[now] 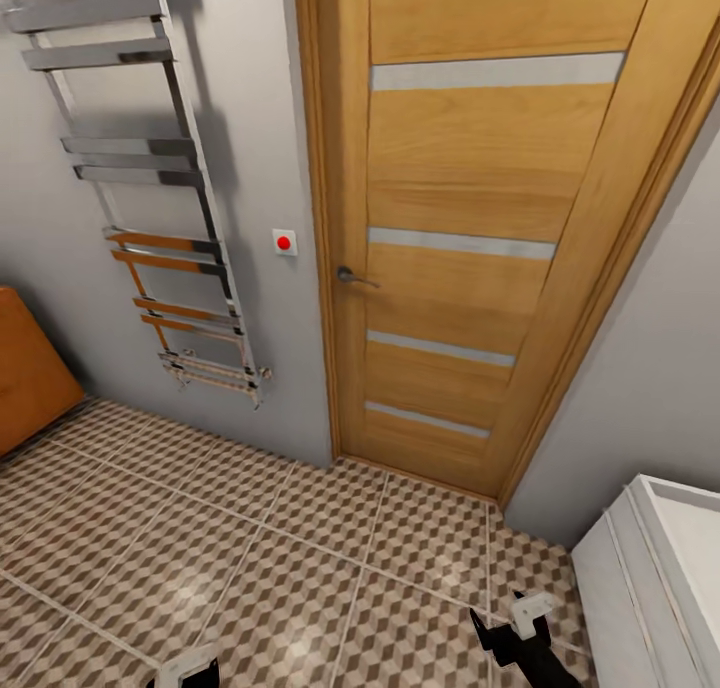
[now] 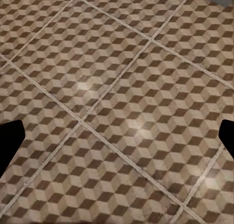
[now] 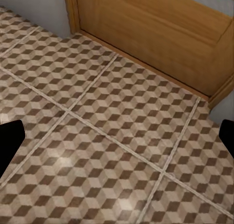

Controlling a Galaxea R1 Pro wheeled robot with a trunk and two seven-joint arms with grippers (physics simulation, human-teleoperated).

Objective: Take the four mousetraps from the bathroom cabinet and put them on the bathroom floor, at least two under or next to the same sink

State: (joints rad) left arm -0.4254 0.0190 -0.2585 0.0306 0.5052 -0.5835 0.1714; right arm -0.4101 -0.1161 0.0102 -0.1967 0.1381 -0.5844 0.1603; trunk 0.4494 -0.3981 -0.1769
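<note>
Facing wooden door (image 1: 470,238): transit step; cabinet (image 1: 30,368) at left edge; both grippers spread, empty; next, turn toward cabinet.

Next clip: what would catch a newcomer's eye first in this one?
The tall wooden door with pale horizontal strips dominates the middle of the head view, closed, a red button on the grey wall beside its handle. Left of it hangs a chrome towel rail. Below spreads the cube-patterned bathroom floor, with both hands low and nothing between their fingers.
</note>
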